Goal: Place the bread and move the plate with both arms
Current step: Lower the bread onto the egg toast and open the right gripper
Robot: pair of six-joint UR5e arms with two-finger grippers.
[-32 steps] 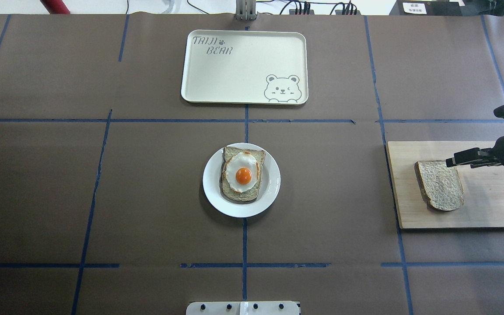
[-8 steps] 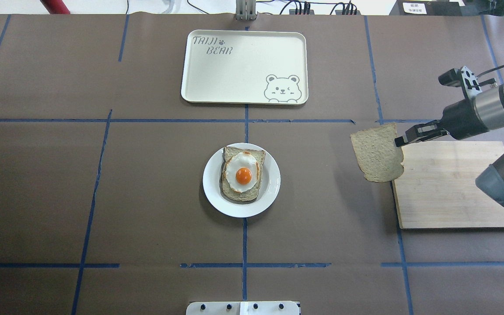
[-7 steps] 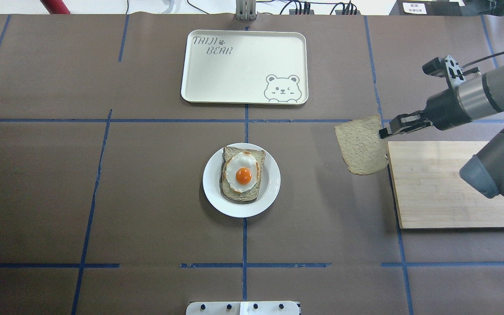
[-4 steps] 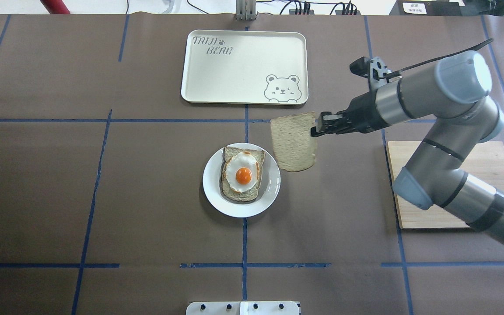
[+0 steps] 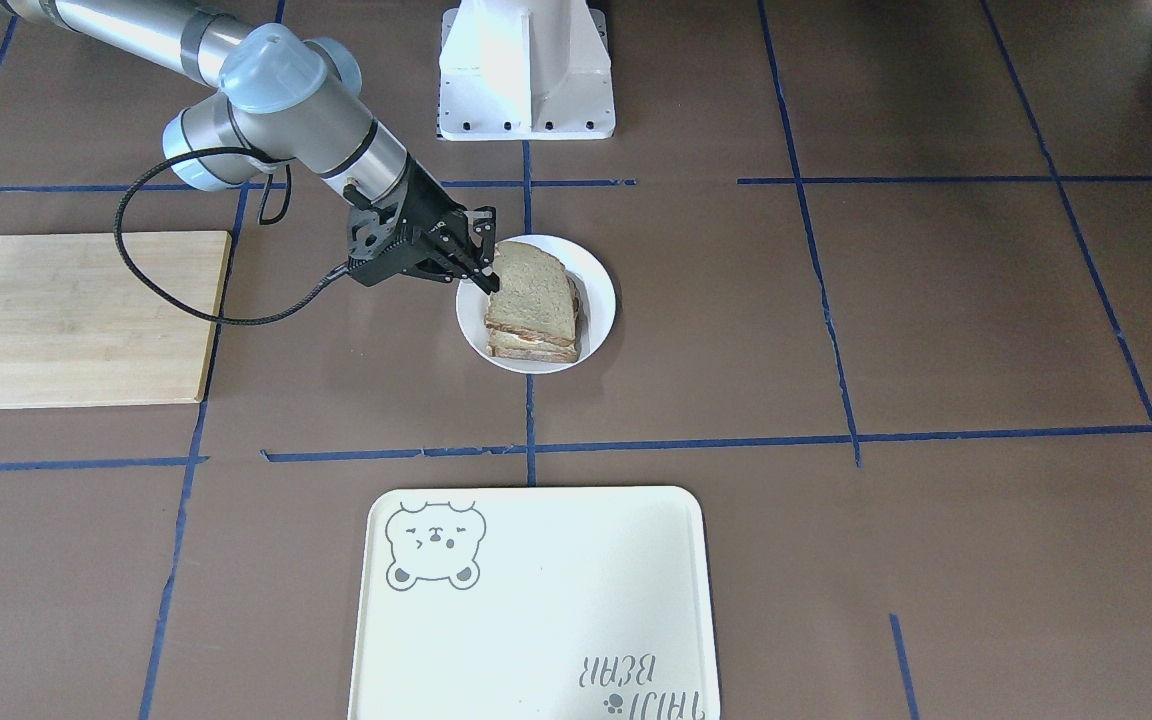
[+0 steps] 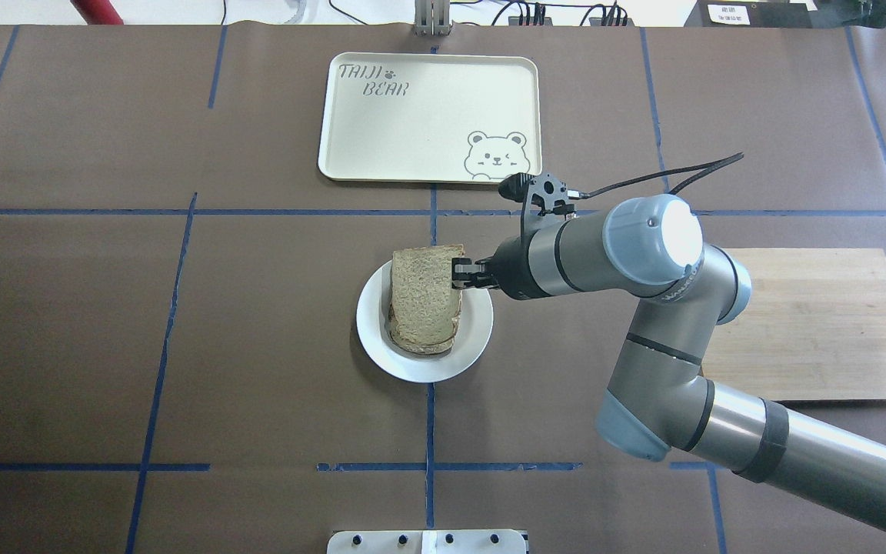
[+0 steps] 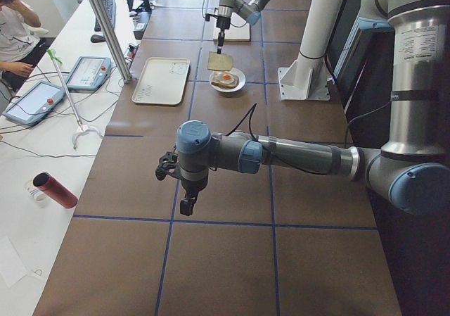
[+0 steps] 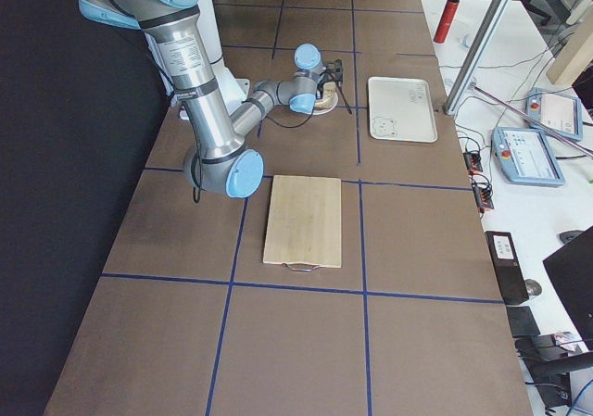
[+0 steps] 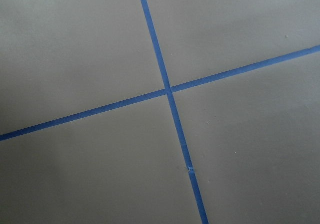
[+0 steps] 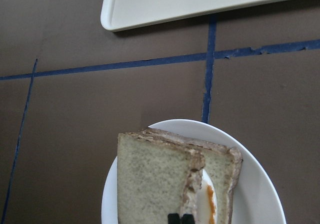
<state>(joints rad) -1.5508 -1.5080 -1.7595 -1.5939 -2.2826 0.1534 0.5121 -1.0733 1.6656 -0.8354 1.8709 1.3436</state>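
The bread (image 6: 424,296) hangs over the egg toast on the white plate (image 6: 412,371) at the table's middle. My right gripper (image 6: 458,274) is shut on the bread's far right corner, low over the plate. In the front view the gripper (image 5: 489,276) pinches the bread (image 5: 528,290) above the plate (image 5: 602,300). The right wrist view shows the bread (image 10: 150,179), the toast's edge (image 10: 222,159) and the plate (image 10: 260,194). My left gripper (image 7: 186,205) hangs over bare table far to the left; I cannot tell whether it is open or shut.
A cream bear tray (image 6: 428,115) stands beyond the plate, also in the front view (image 5: 531,600). A bare wooden cutting board (image 6: 804,323) lies at the right. Blue tape lines cross the brown table. The white pedestal base (image 5: 526,70) stands on the near side of the plate.
My right gripper took the bread off the cutting board and carried it left. The bread now hangs over the egg toast on the plate and hides the egg from above.
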